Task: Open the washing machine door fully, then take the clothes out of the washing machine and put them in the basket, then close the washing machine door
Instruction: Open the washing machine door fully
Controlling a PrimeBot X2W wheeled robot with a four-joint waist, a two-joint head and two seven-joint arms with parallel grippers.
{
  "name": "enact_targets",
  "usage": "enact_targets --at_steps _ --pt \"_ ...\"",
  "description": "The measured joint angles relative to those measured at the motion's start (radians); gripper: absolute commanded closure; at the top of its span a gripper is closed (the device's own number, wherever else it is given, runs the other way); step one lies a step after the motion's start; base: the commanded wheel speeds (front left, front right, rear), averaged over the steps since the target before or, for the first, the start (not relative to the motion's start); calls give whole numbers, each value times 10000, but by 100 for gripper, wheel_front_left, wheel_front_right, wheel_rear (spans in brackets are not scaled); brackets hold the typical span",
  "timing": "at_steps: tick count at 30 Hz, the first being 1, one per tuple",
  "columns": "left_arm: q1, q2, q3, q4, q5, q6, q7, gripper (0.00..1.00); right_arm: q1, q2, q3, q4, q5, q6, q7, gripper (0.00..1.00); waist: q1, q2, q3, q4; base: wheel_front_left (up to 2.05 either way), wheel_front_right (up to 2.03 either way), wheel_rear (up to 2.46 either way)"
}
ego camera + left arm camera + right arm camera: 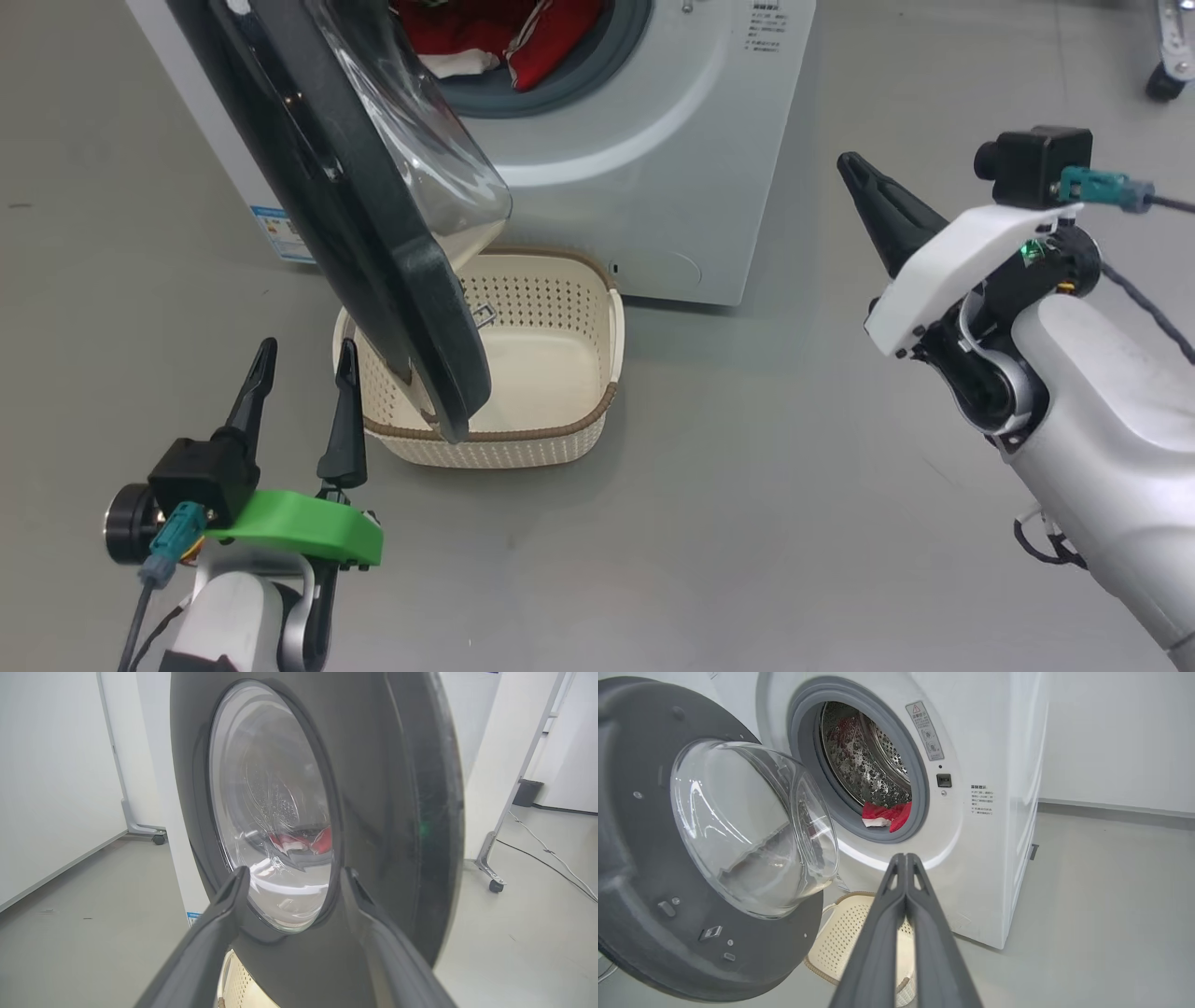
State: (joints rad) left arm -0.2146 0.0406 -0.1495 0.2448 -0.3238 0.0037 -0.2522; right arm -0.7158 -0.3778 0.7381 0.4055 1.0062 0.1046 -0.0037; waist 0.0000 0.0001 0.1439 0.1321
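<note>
Grey floor (pixel 794 485) runs under everything, with white walls behind. My left gripper (pixel 308 347) has its fingers spread wide with nothing between them. Close ahead of its tips stands the washing machine door (pixel 373 233), partly open, with its black outer face and glass centre turned toward that wrist camera. Just to the right of those fingers, under the door's lower edge, sits the basket (pixel 560 317), its bare cream bottom showing. My right gripper (pixel 851 166) has its two fingers pressed together on nothing and is well apart from the washing machine (pixel 653 187) ahead of it. Beyond its tips, in the right wrist view, the clothes (pixel 887 814) lie red and white at the bottom of the drum mouth, against the grey gasket.
</note>
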Motion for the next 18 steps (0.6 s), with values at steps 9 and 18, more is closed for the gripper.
enact_targets --at_steps 9,18 --pt "362 0 213 -4 84 -17 0 0 1235 -479 113 -159 -1475 -842 -2192 100 0 0 -538 -474 0 0 0" --pt "731 2 525 -17 88 -61 0 0 2663 -155 -230 -247 -1448 -1626 -2571 100 0 0 -843 -734 0 0 0"
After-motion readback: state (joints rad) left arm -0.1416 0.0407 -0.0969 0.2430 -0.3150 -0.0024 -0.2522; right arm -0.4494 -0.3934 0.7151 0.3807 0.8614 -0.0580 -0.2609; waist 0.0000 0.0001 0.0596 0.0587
